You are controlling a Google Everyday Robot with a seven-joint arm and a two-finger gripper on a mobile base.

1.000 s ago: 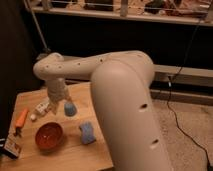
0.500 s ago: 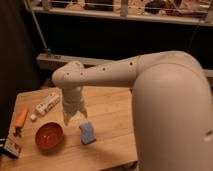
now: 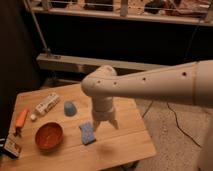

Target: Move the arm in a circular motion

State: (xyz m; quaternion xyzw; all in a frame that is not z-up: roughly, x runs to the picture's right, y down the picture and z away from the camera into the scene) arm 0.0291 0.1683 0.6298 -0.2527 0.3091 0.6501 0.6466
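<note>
The arm (image 3: pixel 150 85) is thick and cream-white with a row of small dark holes. It reaches in from the right edge to a rounded joint (image 3: pixel 100 82) above the wooden table (image 3: pixel 125 145). The gripper (image 3: pixel 105 122) hangs straight down from that joint over the table's middle-right. It is just right of a blue sponge (image 3: pixel 87 132) and holds nothing that I can see.
On the table lie a blue cup (image 3: pixel 69 108), a white box (image 3: pixel 46 104), an orange-red bowl (image 3: pixel 48 136), an orange tool (image 3: pixel 21 119) and a dark packet (image 3: pixel 11 147) at the left edge. A metal rail (image 3: pixel 90 62) and shelving stand behind. The floor lies to the right.
The arm's joint and gripper have swung from the table's left part to its middle-right. The blue cup, hidden before, now shows. The thick arm segment has drawn back to the right.
</note>
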